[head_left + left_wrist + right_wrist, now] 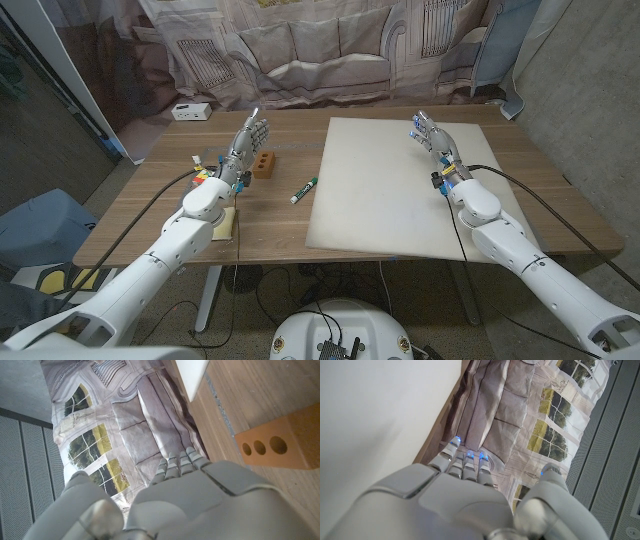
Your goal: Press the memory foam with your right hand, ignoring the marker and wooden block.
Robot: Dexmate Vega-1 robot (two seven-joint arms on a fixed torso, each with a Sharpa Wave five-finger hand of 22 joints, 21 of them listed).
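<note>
Memory foam, a white rectangular slab [400, 190], lay on the wooden table's [270, 215] right half in the head view, the right hand [432, 136] over its far part with fingers extended, holding nothing, the left hand [246, 141] likewise empty beside an orange wooden block [264, 164] and green-capped marker [304, 190], while the left wrist view showed that block [280, 445] near its hand [170, 500], and the right wrist view showed the hand [460, 495] beside the foam [380, 415].

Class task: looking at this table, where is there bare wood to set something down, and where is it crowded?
Free: the strip between the marker and the table's near edge, and the far wood behind the wooden block. Crowded: the left side, where the left robot hand, block and small coloured items cluster. The memory foam covers the right half.
</note>
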